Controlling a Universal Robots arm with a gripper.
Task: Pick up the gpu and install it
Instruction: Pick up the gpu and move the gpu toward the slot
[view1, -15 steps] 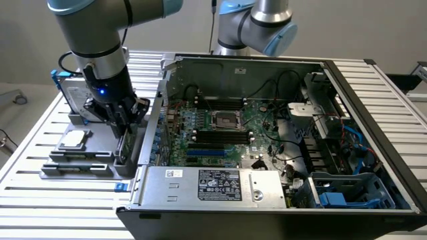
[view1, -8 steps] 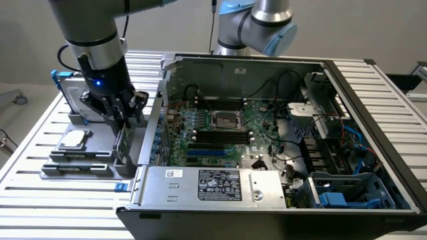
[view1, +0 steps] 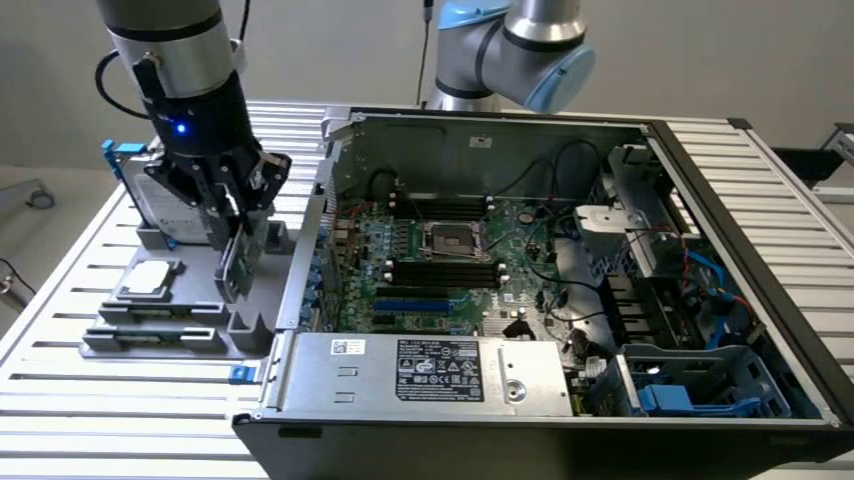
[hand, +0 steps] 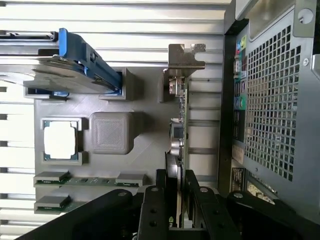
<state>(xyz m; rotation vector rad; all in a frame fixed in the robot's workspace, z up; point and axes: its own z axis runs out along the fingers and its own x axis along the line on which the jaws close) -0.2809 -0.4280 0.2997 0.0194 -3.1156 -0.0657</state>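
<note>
Over the grey holder tray (view1: 200, 300) on the table (view1: 80, 250), beside the open computer case (view1: 400, 125), the gpu (view1: 238, 265) is held upright on edge, clamped by the gripper (view1: 238, 218).

Quick tally: one gpu (hand: 179, 135) is counted, one hard drive (hand: 60, 75) in a blue frame, one processor chip (hand: 60, 140) and two memory sticks (hand: 90, 179). One gray holder tray (hand: 145, 100), one open computer case (view1: 747, 190), one slatted surface (view1: 80, 400) and one gripper (hand: 176, 175) are seen. Motherboard slots aren't tallied, too cramped.
</note>
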